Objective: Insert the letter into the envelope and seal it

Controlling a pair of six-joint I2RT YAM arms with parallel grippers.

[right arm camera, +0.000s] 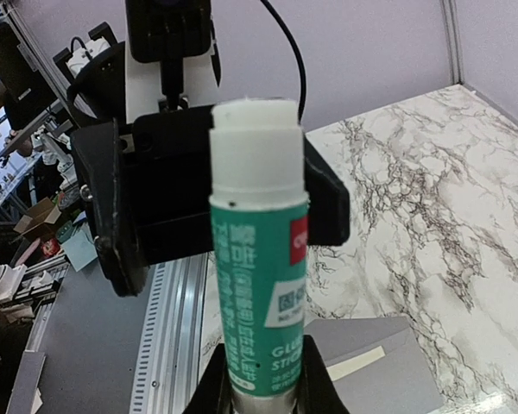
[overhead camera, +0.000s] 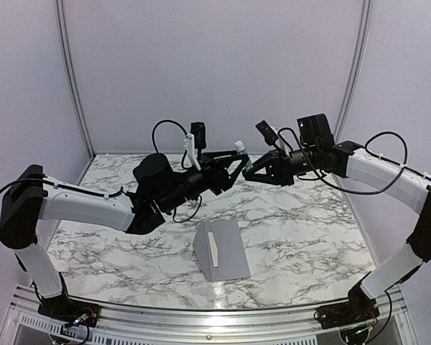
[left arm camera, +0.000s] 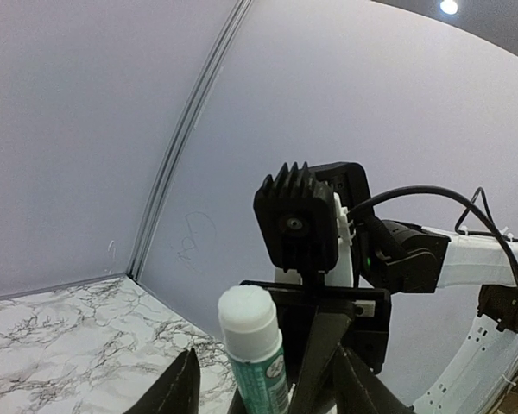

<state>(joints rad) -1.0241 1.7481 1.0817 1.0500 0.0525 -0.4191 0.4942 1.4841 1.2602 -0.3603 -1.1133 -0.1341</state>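
Note:
A green-and-white glue stick (right arm camera: 259,285) with a white top stands upright in my right gripper (right arm camera: 263,392), which is shut on its lower end. Both arms are raised and meet above the table's middle. My left gripper (left arm camera: 268,392) is open, with a finger on each side of the stick's green body and not touching it. In the top view the stick (overhead camera: 241,152) sits between my left gripper (overhead camera: 238,165) and my right gripper (overhead camera: 253,171). The grey envelope (overhead camera: 226,255) lies flat on the table below, with an off-white strip (overhead camera: 212,248) along its flap fold. The letter sheet itself is hidden.
The marble table (overhead camera: 309,230) has white walls behind and at both sides. A metal rail (overhead camera: 201,320) runs along the near edge. The envelope also shows in the right wrist view (right arm camera: 388,379), low under the stick.

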